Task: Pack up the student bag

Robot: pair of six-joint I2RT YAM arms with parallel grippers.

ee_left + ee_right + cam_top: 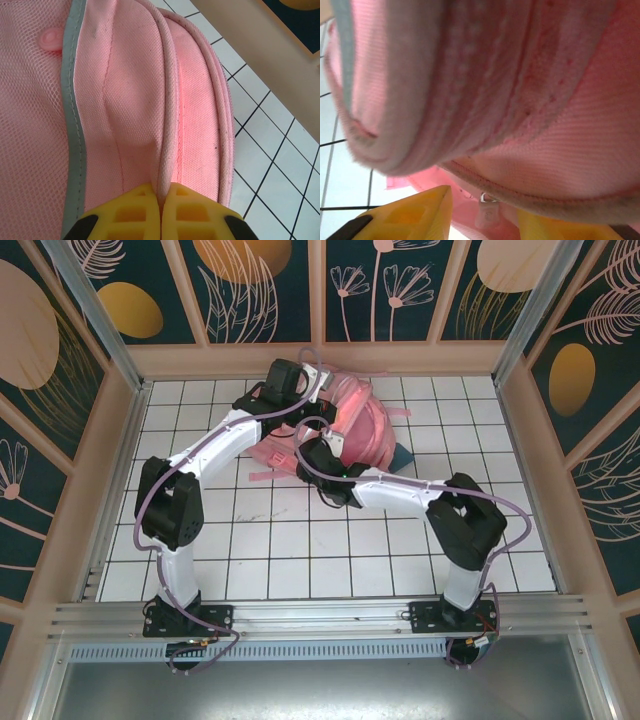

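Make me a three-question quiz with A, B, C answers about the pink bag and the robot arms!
1. Where is the soft pink fabric backpack on the white tiled table?
A. by the arm bases
B. at the far middle
C. in the near left corner

2. What colour are the left gripper's fingers?
A. yellow
B. blue
C. green

3. What is the left gripper doing?
A. open wide, apart from the bag
B. shut on the backpack's piped seam
C. holding a pencil

Answers: B, the top view shows it near the far wall; A, the left wrist view shows them yellow; B, the seam runs between the closed fingers.
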